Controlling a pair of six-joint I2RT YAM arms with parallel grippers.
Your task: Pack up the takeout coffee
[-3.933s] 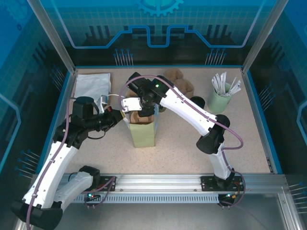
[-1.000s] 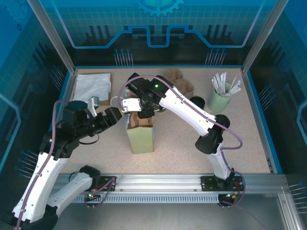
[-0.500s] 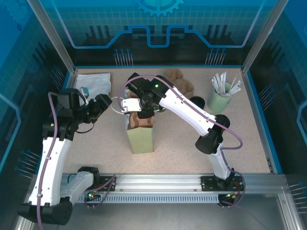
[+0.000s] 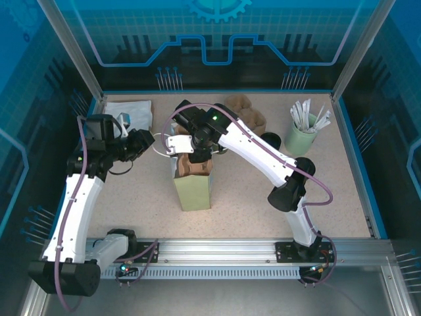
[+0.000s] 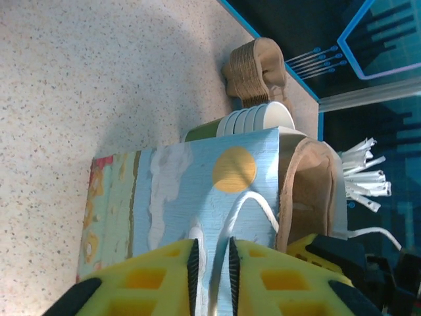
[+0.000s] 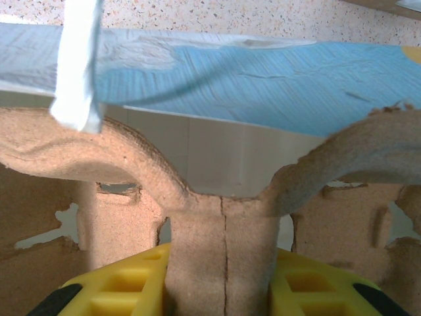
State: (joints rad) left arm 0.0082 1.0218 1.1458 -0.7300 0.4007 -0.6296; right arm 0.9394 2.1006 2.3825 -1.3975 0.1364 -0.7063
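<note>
A blue-and-green printed paper bag (image 4: 193, 187) (image 5: 171, 191) stands upright mid-table. My left gripper (image 4: 151, 141) (image 5: 212, 253) is at its left side, closing on the bag's white cord handle (image 5: 253, 204), which runs between the black pads. My right gripper (image 4: 195, 153) (image 6: 220, 263) hangs over the bag's mouth, shut on the centre tab of a brown pulp cup carrier (image 6: 131, 151) (image 5: 309, 191) sitting in the bag. A small dark round top (image 4: 270, 140) shows right of the right forearm. I cannot tell whether it is the takeout coffee or a loose lid.
A flat white bag (image 4: 128, 115) lies at the back left. Spare brown carriers (image 4: 245, 108) (image 5: 256, 69) are stacked at the back. A stack of green cups (image 5: 253, 118) lies behind the bag. A pale green cup of white sticks (image 4: 301, 135) stands back right.
The left arm has drawn back and to the left, and its jaws are closing onto the bag's white handle. The right arm and the carrier have not moved.
</note>
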